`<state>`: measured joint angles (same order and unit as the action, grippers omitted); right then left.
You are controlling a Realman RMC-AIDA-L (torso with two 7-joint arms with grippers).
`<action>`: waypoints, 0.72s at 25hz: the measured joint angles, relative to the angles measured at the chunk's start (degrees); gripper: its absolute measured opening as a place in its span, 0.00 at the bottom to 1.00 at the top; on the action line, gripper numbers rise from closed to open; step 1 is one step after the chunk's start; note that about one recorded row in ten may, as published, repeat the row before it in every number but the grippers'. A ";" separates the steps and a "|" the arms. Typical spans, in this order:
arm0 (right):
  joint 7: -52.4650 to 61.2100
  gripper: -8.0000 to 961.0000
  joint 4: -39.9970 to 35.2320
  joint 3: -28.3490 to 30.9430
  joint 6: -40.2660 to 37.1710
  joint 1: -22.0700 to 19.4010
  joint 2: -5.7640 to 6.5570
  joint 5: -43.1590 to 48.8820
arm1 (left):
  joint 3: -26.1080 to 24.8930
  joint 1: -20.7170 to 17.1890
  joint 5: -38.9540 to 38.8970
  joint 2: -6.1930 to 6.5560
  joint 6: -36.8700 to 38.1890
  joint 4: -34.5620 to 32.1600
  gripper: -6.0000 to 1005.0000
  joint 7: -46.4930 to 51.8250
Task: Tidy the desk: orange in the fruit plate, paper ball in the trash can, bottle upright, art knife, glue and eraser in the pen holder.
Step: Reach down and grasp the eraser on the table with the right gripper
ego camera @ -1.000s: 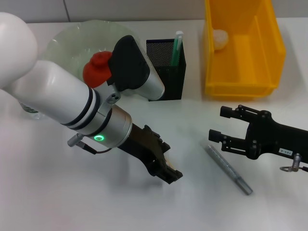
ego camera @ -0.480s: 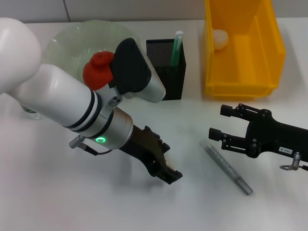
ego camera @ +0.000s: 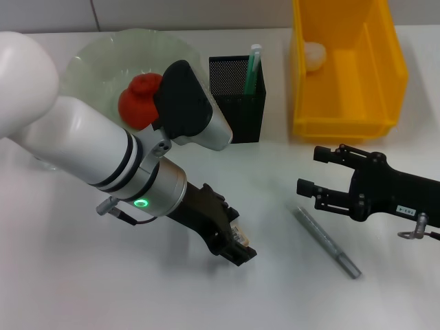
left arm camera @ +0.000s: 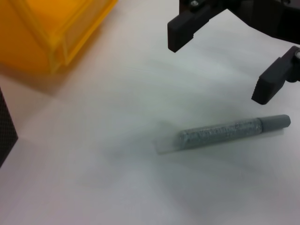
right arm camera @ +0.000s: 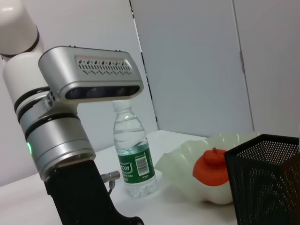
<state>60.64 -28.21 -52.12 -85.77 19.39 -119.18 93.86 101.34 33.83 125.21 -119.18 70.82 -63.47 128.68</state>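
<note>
My left gripper (ego camera: 237, 246) is low over the table's middle front, open around the small beige eraser (ego camera: 236, 236), whose barcode label shows between the fingers. My right gripper (ego camera: 320, 172) is open and empty, just beyond the grey art knife (ego camera: 327, 242) lying on the table; the knife also shows in the left wrist view (left arm camera: 229, 133). The orange (ego camera: 136, 100) sits in the fruit plate (ego camera: 103, 55). The paper ball (ego camera: 315, 55) lies in the trash can (ego camera: 344, 124). The green glue (ego camera: 253, 69) stands in the pen holder (ego camera: 237, 103). The bottle (right arm camera: 135, 157) stands upright.
My left arm's big white and silver body (ego camera: 103, 151) covers the table's left side and hides the bottle in the head view. The trash can stands at the back right, the pen holder beside it. Bare table lies between the two grippers.
My left gripper has come down slightly, and the eraser's label now shows more clearly between its fingers. The right gripper has barely moved.
</note>
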 joint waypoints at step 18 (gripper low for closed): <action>0.00 0.79 0.00 0.00 0.00 0.21 0.00 0.00 | 0.00 -0.08 -0.14 0.00 -1.13 0.21 0.72 -0.76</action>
<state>60.64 -28.21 -52.12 -85.78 19.60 -119.18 93.86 101.34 33.75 125.07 -119.18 69.70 -63.25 127.92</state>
